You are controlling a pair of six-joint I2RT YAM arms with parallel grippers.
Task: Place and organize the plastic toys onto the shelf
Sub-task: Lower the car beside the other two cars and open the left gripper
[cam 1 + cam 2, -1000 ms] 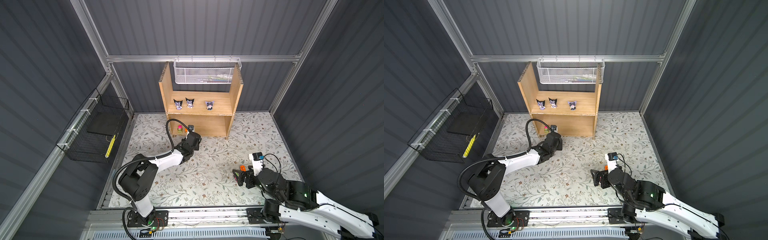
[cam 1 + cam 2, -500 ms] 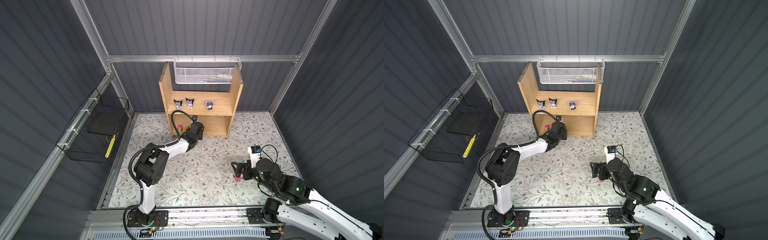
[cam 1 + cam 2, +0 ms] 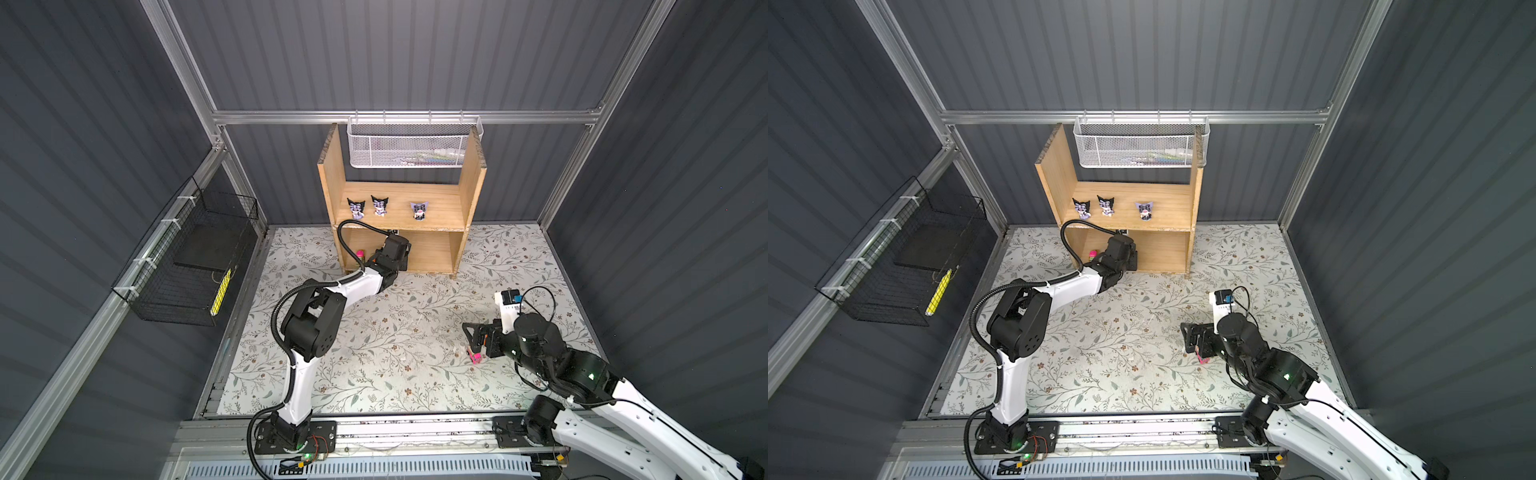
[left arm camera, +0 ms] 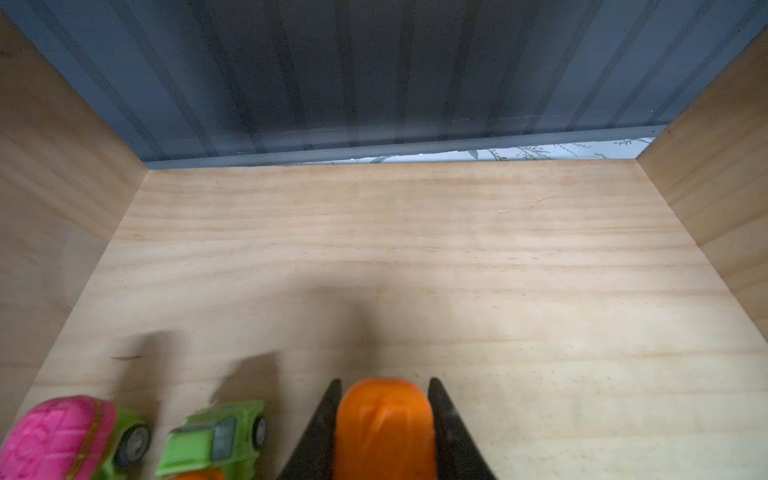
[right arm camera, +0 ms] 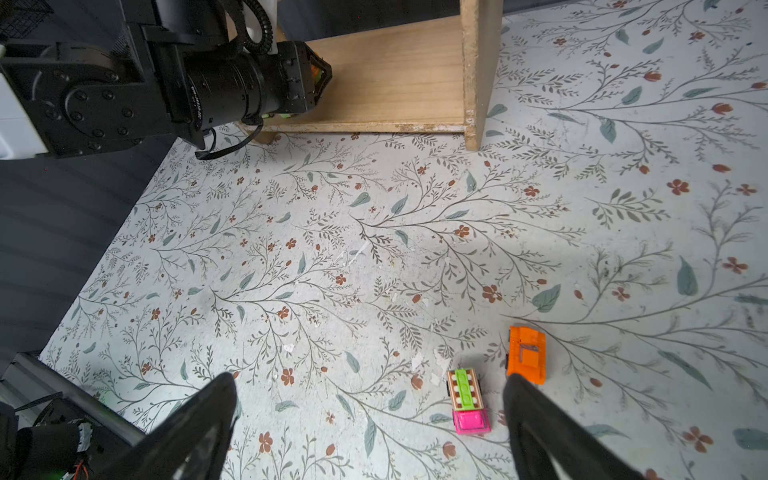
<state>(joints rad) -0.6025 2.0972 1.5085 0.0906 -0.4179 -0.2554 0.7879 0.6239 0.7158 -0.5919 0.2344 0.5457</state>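
Note:
The light-brown wooden shelf point(image 3: 330, 178) stands at the back wall, with three purple-and-black figurines point(image 3: 380, 205) on its upper tier. My left gripper point(image 3: 395, 249) reaches into the lower tier. In the left wrist view it point(image 4: 384, 386) is shut on an orange toy car point(image 4: 384, 428) just above the board. A lime-green car point(image 4: 216, 440) and a pink-and-green car point(image 4: 62, 440) stand beside it. My right gripper point(image 5: 369, 380) hangs open over the floral mat. A pink-and-green car point(image 5: 467, 401) lies between its fingers and an orange car point(image 5: 525, 353) lies just beyond one fingertip point(image 5: 515, 386).
A white mesh basket point(image 3: 409, 145) hangs above the shelf's top. A black wire basket point(image 3: 191, 266) holding a yellow item point(image 3: 220, 286) hangs on the left wall. The left arm's elbow point(image 3: 311, 320) stands over the mat's left half. Dark walls close in all sides.
My left gripper has pushed forward into the shelf's lower tier with the orange car. My right arm has shifted, and its open gripper now hangs over the cars on the mat.

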